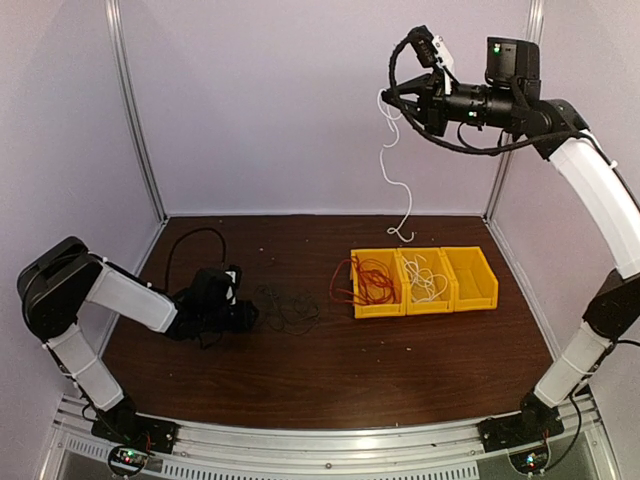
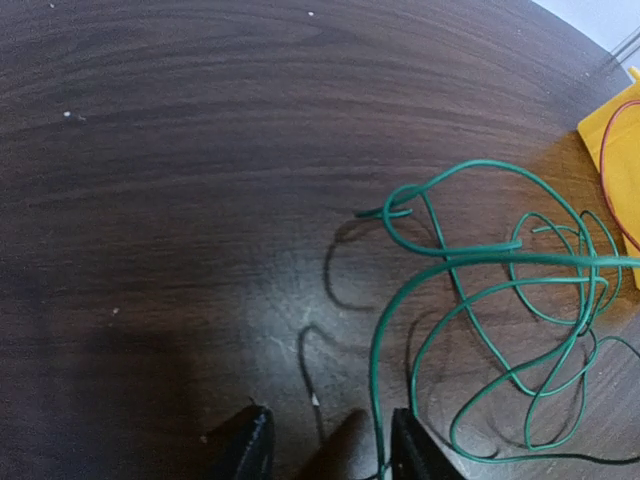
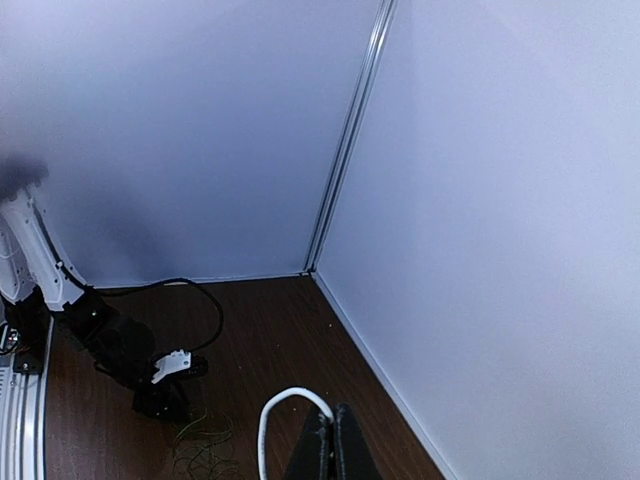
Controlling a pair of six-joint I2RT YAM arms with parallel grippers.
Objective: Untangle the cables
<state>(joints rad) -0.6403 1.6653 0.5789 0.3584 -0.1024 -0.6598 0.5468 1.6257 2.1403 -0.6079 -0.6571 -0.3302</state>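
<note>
- Left arm [image 1: 120, 300]: folded low, with the forearm reaching level across the table [image 1: 400, 360] toward its middle.
- Left gripper [image 2: 330, 420]: set down close to the tabletop with the jaws spread. One strand runs down between them, just inside the right-hand finger.
- Green wire [image 2: 470, 300]: lies in loose overlapping loops on the dark wood, directly ahead of the left gripper and left of the bins. It looks nearly black in the overhead view.
- Yellow bin row [image 1: 470, 295]: three joined compartments, right of centre on the table.
- Red wire [image 1: 372, 280]: coiled in the left compartment, with some loops spilling over its left wall.
- White wire [image 3: 263, 440]: one length hangs from the raised gripper, its lower end just behind the bins. A white coil lies in the middle compartment; I cannot tell whether the two join.
- Right gripper [image 3: 333, 420]: jaws pressed together, pinching the white wire.
- Right arm [image 1: 595, 190]: stretched upward, with the wrist turned horizontally leftward, high above the bins.
</note>
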